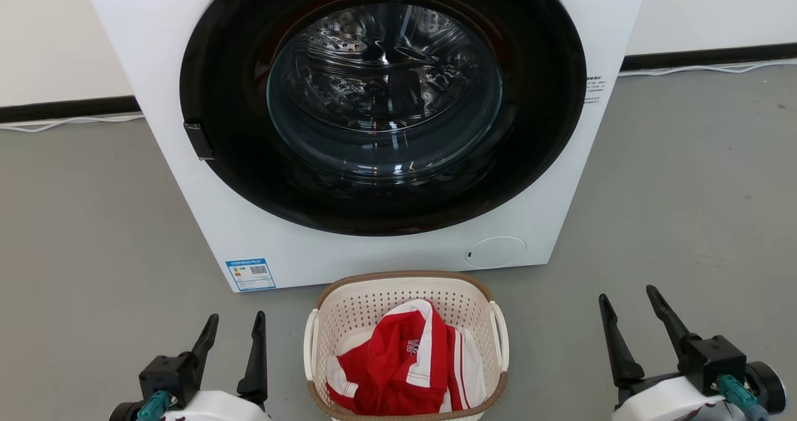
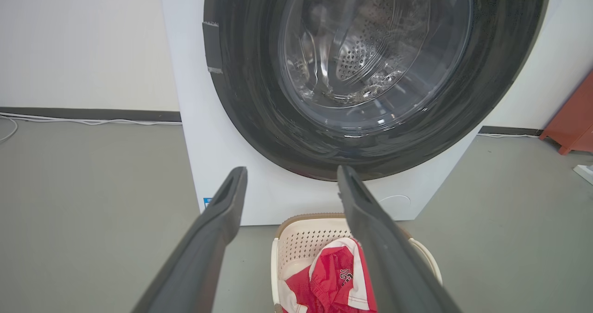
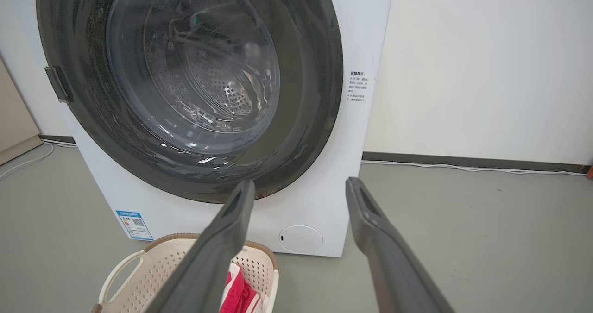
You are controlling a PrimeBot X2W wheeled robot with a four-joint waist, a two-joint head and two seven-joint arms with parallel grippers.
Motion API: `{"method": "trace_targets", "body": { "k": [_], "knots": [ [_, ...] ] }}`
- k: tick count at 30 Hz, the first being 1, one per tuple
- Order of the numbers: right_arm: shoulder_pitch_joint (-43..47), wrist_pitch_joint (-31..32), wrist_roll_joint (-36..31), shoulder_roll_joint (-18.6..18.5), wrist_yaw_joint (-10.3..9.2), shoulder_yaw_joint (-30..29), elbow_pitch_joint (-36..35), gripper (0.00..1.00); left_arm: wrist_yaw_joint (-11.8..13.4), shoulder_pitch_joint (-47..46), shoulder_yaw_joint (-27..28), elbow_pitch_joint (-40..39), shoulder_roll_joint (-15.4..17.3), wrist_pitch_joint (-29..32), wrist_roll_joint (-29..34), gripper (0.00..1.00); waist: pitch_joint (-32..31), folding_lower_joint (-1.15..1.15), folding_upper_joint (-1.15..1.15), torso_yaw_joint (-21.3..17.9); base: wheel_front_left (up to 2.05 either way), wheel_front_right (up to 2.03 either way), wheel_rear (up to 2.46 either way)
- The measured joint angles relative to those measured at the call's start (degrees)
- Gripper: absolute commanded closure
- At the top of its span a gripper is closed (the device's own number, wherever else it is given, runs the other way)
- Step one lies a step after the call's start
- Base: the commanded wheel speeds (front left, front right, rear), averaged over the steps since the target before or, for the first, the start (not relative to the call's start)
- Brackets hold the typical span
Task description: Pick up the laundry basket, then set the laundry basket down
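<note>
– Has it got hold of anything?
– No. Nearest us, the left gripper and the right gripper both stand with fingers spread wide and empty. They are low on either side of the basket and apart from it, the right one further off than the left.
– And the basket?
– On the floor between them, just in front of the washer, with a red-and-white garment heaped inside. Its two white handles are untouched.
– So how far along?
– At the very start, I'd say. Nothing is gripped, nothing lifted. Reaching in, closing on the basket, raising it and setting it down are all left to do.
– Anything you can't see?
– Plenty. From the head the basket's near rim runs off the bottom edge. The garment covers the base, so I can't tell whether more lies underneath. From each wrist one dark finger crosses the basket and hides part of it. Both arms are cut off past the wrists.
– Further back?
– The washer's top is out of frame. Its round door looks shut, but the glass throws glare, so whether the drum is empty is hard to say. The blue label is too small to read. Behind is a pale wall with a cable along its foot.
</note>
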Motion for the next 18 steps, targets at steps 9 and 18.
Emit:
{"method": "trace_targets", "body": {
  "k": [9, 18],
  "knots": [
    [-0.12, 0.0, 0.13, -0.02, 0.0, -0.02, 0.35, 0.0, 0.0, -0.01, -0.33, 0.2, 0.0, -0.15, 0.0, 0.0, 0.62, 0.0, 0.0, 0.13, 0.0, 0.0, 0.0],
    [-1.76, -0.01, 0.59, 1.05, 0.01, -0.91, 2.0, 0.0, 0.0, -1.13, -0.93, 0.74, 0.03, -0.15, -0.01, 0.0, 3.54, 0.0, 0.0, 0.25, 0.0, 0.0, 0.0]
  ]
}}
